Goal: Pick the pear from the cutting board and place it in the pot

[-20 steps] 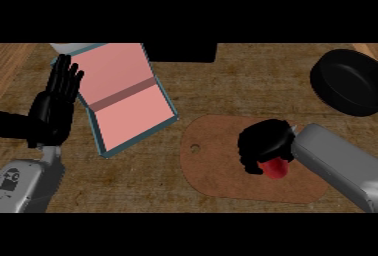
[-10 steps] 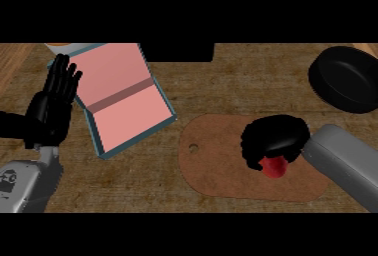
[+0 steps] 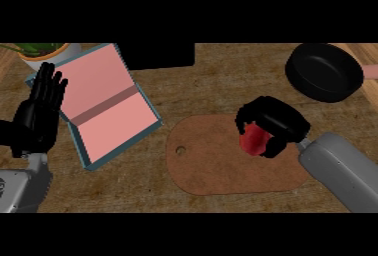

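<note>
My right hand (image 3: 272, 125), fingers curled round the red pear (image 3: 255, 139), has lifted it off the board (image 3: 221, 167); the pot (image 3: 323, 72) comes next. Left hand (image 3: 37, 117) rests open.

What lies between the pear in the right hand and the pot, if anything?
Nothing visible does. The right hand has its fingers curled round the red pear over the cutting board, and only bare counter lies between there and the black pot at upper right.
</note>
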`<state>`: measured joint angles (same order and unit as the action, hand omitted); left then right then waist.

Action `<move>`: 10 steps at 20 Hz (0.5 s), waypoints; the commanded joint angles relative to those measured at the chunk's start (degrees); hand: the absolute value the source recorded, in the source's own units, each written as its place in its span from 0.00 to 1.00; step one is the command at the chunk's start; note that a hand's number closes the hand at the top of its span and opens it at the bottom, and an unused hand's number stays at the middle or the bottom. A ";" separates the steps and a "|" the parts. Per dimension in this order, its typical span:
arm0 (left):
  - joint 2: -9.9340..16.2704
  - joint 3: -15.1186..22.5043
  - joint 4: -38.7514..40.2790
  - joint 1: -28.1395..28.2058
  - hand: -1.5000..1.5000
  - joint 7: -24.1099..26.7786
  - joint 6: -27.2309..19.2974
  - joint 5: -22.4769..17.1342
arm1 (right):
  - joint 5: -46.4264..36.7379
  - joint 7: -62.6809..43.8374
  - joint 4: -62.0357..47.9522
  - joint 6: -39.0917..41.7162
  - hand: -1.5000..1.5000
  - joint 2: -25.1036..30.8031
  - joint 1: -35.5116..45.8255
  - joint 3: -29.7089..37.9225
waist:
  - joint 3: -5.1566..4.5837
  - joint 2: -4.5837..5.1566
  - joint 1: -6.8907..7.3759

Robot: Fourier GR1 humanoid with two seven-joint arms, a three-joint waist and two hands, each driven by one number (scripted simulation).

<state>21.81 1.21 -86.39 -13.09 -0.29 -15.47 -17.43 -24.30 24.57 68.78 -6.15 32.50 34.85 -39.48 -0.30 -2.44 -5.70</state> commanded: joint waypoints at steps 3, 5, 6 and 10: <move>-0.29 0.00 -0.89 1.49 0.50 0.75 -0.31 0.45 | -1.05 -23.59 9.00 -7.64 1.00 0.87 -0.40 8.61 | 0.01 -0.06 -0.59; 0.43 -0.77 -0.94 1.94 0.50 0.55 0.02 0.12 | -2.23 -29.14 13.58 -11.60 1.00 0.97 -1.22 11.17 | 0.06 -0.06 -0.61; -1.24 0.33 -0.79 2.05 0.50 1.53 -0.86 0.88 | -2.65 -32.66 15.52 -11.38 1.00 2.14 -0.88 12.55 | 0.05 0.26 -0.40; -1.26 0.26 -0.18 1.14 0.50 1.81 0.14 0.71 | -5.40 -42.96 25.20 -12.76 1.00 7.61 -2.30 18.21 | 0.14 1.04 0.80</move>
<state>21.29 1.05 -86.94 -11.65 0.61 -15.62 -17.03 -27.57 -8.51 86.32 -16.62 36.66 33.80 -26.03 -0.23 -2.01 -5.62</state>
